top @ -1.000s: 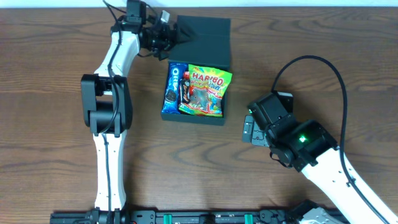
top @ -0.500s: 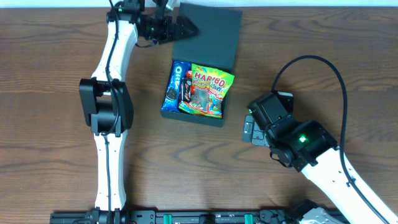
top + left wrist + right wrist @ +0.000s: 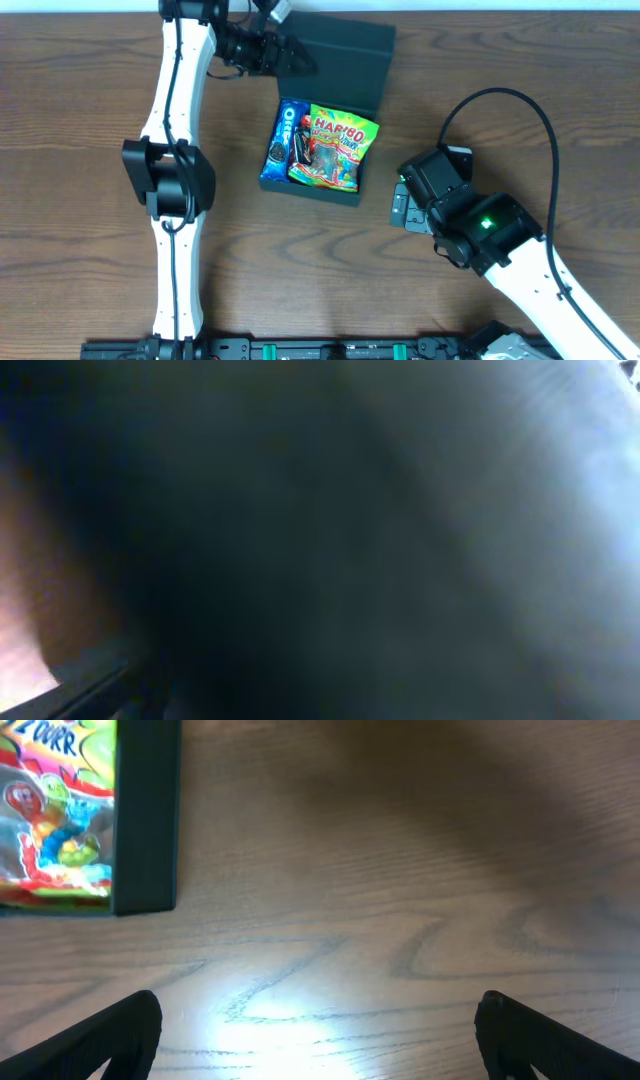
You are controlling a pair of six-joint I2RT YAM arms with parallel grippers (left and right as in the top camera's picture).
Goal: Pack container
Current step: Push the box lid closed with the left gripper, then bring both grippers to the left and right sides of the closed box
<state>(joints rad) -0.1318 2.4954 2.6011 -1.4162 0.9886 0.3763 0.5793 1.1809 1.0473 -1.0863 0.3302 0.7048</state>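
Dark wood-grain table (image 3: 80, 100) runs under both my arms. Nearest, my right arm comes in from the lower right corner. Its right pincer (image 3: 400, 210) faces left, fingers (image 3: 120, 1030) spread as wide as they go, nothing between them. Farther off, my left arm stretches up the left side and bends right at the far edge. Its left pincer (image 3: 295, 57) is also wide open and holds nothing, its tips at the left edge of the raised lid (image 3: 350, 60). Since a second ago that arm has risen higher and the lid has swung rightward; my right arm has not moved. The container (image 3: 310, 192) sits mid-table, near my right pincer's left but apart from it, with a gummy bag (image 3: 335, 150) and a cookie pack (image 3: 282, 140) inside. My left pincer is at its far left corner.
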